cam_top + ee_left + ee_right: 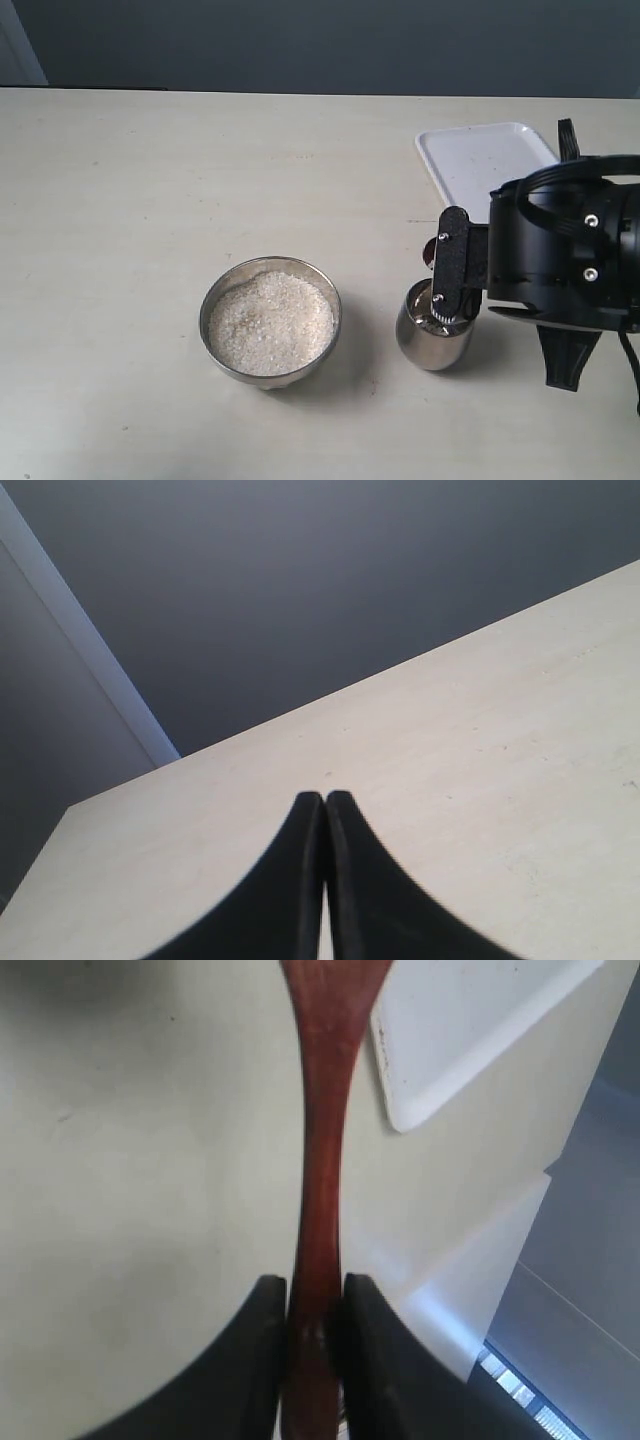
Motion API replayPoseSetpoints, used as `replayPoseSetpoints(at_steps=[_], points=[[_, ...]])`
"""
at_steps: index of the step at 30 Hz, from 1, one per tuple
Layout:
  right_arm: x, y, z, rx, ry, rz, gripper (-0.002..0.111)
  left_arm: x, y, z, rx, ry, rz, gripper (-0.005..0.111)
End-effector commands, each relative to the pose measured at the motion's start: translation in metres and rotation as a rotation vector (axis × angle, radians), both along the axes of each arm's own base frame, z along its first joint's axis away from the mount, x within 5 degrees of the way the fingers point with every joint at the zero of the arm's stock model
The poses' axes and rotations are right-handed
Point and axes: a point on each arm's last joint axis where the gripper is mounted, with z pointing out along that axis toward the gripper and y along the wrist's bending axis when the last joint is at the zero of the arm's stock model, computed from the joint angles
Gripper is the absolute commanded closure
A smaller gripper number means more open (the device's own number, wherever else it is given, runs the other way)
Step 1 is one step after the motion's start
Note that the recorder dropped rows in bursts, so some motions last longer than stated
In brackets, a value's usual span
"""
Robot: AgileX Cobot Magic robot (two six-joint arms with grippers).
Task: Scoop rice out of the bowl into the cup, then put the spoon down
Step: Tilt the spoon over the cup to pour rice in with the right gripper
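Note:
The steel bowl (214, 298) sits near the table's middle, filled with off-white rice (271, 322). To its right stands the shiny steel cup (432, 342). My right gripper (450, 275) hangs directly over the cup's mouth, shut on the reddish-brown wooden spoon (320, 1160). In the right wrist view the handle runs out from between the black fingers (262, 1330) and the spoon's head is cut off by the frame. In the exterior view only a red sliver of spoon (429, 248) shows beside the finger. My left gripper (324, 798) is shut on nothing above bare table.
A white rectangular tray (484, 160) lies at the back right, just beyond the cup; its corner (460, 1050) shows in the right wrist view. The bulky right arm (575, 260) covers the table right of the cup. The table's far edge meets a dark wall.

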Motion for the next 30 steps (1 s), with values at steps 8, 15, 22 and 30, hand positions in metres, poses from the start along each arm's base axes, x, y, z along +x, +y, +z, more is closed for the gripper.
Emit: replayPoseSetpoints(at_steps=[8,15,22,30], points=[[0.001,-0.001,0.001,0.003,-0.043,-0.002,0.109,-0.001,0.0,0.002,-0.012,-0.014,-0.002,0.106],[-0.012,0.0,-0.008,-0.01,-0.047,0.025,0.109,-0.001,0.0,0.002,-0.012,-0.014,-0.002,0.106],[-0.014,-0.004,-0.013,-0.024,-0.08,0.027,0.109,-0.001,0.0,0.002,-0.012,-0.014,-0.002,0.106],[-0.014,-0.004,-0.012,-0.02,-0.093,0.028,0.109,-0.001,0.0,0.002,-0.012,-0.014,-0.002,0.106]])
